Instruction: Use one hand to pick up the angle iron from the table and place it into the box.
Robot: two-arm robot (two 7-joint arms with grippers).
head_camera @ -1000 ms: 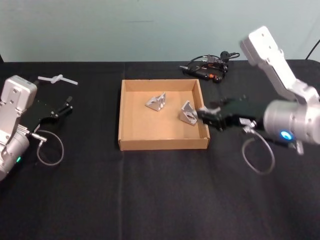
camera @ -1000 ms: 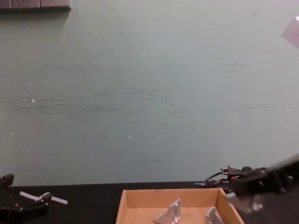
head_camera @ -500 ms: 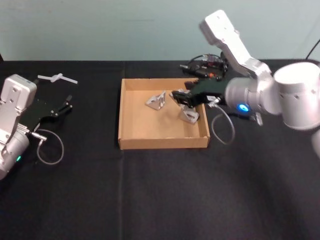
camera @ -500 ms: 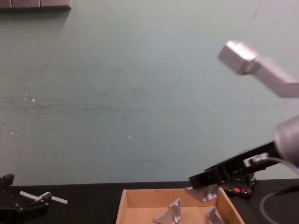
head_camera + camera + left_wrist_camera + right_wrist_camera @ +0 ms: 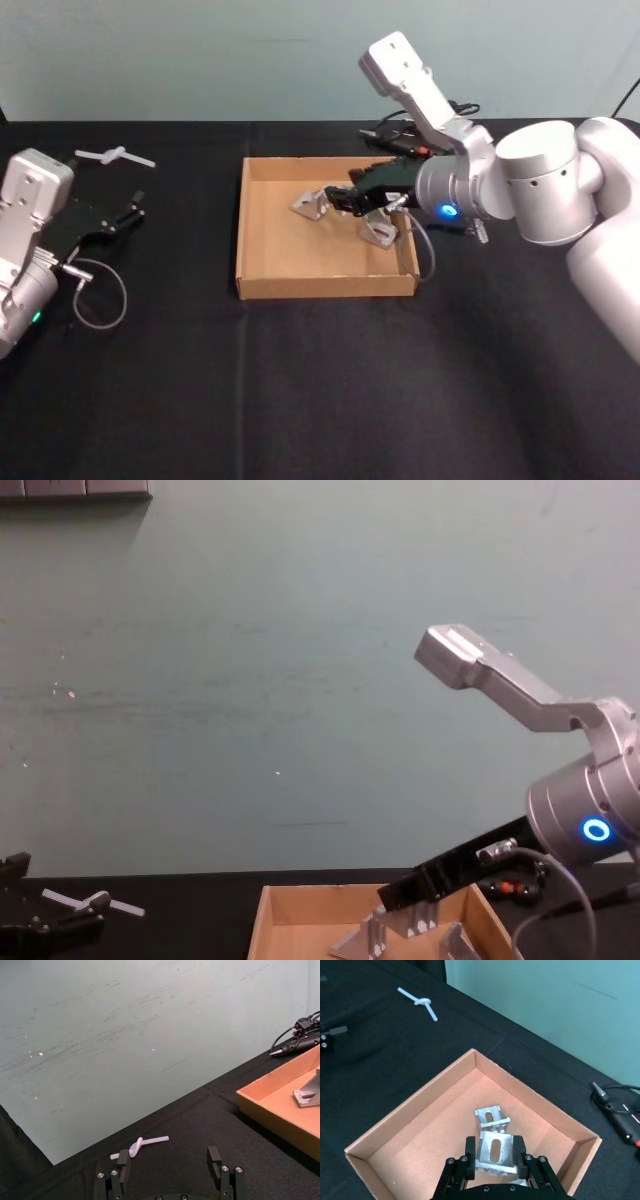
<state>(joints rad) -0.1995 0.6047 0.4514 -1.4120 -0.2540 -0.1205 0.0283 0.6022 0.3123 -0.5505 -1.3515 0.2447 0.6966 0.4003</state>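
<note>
box (image 5: pixel 258 285): matt tan cardboard | angle iron (image 5: pixel 494 1152): dull silver metal | table (image 5: pixel 320 390): matt black cloth

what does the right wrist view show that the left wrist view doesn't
Right wrist view alone: the right gripper shut on an angle iron above the box, with a second angle iron lying on the box floor. Both: the open left gripper over the table, the box, the white plastic piece and the black tool with its cable.
</note>
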